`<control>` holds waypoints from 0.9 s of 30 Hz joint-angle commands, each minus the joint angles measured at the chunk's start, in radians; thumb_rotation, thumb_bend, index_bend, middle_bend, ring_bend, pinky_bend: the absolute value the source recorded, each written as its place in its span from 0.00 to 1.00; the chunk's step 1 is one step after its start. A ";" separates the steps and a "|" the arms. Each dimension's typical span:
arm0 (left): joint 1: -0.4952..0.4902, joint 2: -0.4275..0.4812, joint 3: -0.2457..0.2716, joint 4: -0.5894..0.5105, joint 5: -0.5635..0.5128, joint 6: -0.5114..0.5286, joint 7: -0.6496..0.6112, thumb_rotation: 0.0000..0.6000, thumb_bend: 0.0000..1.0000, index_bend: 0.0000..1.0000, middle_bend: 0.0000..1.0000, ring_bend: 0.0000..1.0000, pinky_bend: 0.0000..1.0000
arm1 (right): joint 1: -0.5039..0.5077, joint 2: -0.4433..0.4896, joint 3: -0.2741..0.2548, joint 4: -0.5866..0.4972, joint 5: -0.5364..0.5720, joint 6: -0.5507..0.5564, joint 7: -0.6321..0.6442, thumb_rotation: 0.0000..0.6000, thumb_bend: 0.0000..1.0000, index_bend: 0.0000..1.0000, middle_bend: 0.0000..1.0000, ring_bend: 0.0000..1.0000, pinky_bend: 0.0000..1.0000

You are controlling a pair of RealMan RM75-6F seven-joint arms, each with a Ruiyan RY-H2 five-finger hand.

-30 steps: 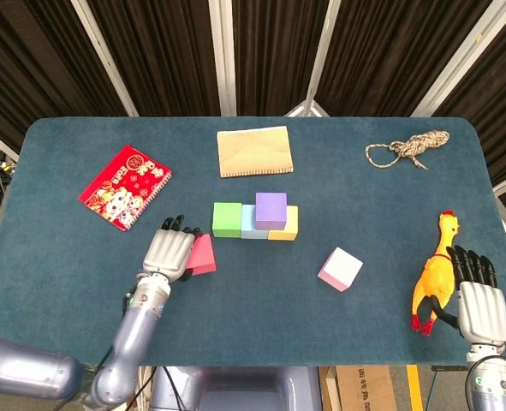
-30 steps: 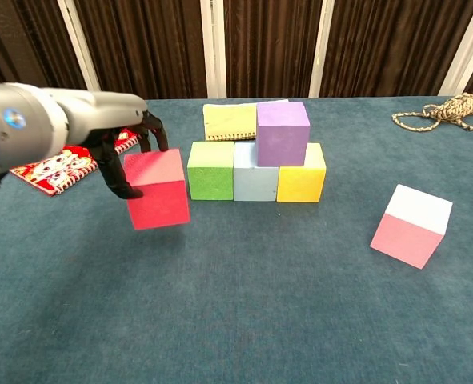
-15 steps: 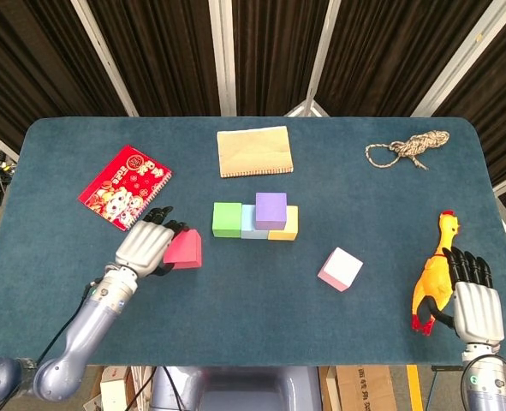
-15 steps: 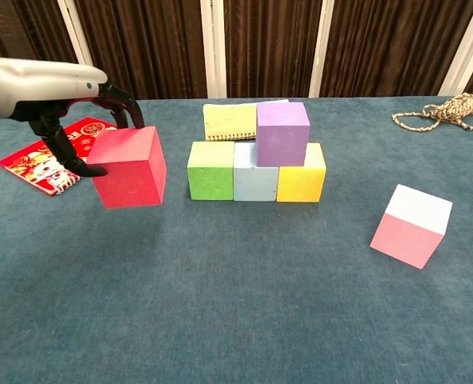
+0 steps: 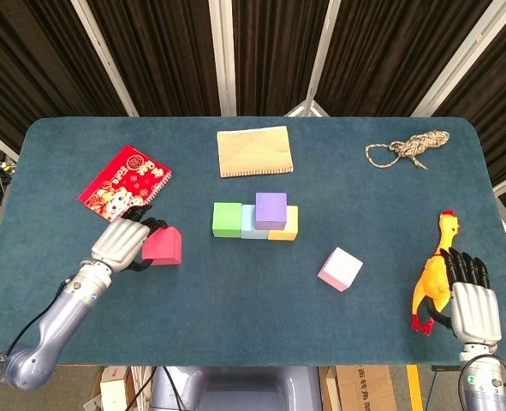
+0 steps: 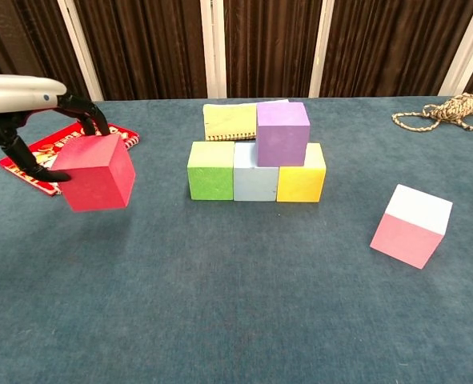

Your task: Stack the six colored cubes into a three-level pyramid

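Left hand (image 5: 122, 243) gripped the red cube (image 5: 163, 247), seemingly clear of the table (image 5: 64, 154) toward its left edge; the open slot atop the green cube (image 5: 227, 219) lay to its right. Right hand (image 5: 475, 306), near right edge, was open; fingers partly over the rubber chicken (image 5: 434, 274)

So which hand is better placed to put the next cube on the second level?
Left. The left hand already holds the red cube near the stack's open green cube; the right hand is far away.

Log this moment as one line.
left robot hand: holding red cube | right robot hand: open, beside rubber chicken | purple cube: second level
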 commanded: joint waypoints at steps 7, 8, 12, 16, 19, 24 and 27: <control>0.030 0.011 0.036 0.092 0.070 -0.037 -0.089 1.00 0.44 0.29 0.33 0.06 0.10 | 0.001 0.005 -0.002 -0.003 -0.002 -0.004 0.003 1.00 0.34 0.08 0.09 0.00 0.00; 0.031 0.012 0.040 0.100 0.079 -0.038 -0.091 1.00 0.44 0.29 0.33 0.06 0.10 | 0.002 0.005 -0.002 -0.004 -0.002 -0.004 0.003 1.00 0.34 0.08 0.09 0.00 0.00; 0.037 0.007 0.051 0.133 0.105 -0.041 -0.100 1.00 0.44 0.29 0.33 0.06 0.10 | 0.001 0.005 -0.004 -0.005 -0.006 -0.001 0.002 1.00 0.34 0.08 0.09 0.00 0.00; 0.039 0.001 0.058 0.162 0.122 -0.053 -0.114 1.00 0.44 0.29 0.33 0.06 0.10 | -0.001 0.004 -0.003 -0.004 -0.011 0.006 0.000 1.00 0.34 0.08 0.09 0.00 0.00; 0.042 -0.003 0.060 0.178 0.138 -0.056 -0.130 1.00 0.43 0.29 0.33 0.06 0.10 | -0.001 0.004 -0.003 -0.002 -0.010 0.006 0.003 1.00 0.34 0.08 0.09 0.00 0.00; 0.045 -0.007 0.071 0.200 0.144 -0.071 -0.128 1.00 0.40 0.27 0.32 0.06 0.10 | -0.003 0.006 -0.003 -0.003 -0.012 0.010 0.007 1.00 0.34 0.08 0.09 0.00 0.00; 0.049 -0.020 0.072 0.213 0.145 -0.069 -0.130 1.00 0.37 0.27 0.31 0.05 0.10 | -0.005 0.008 -0.004 -0.006 -0.017 0.013 0.009 1.00 0.34 0.08 0.09 0.00 0.00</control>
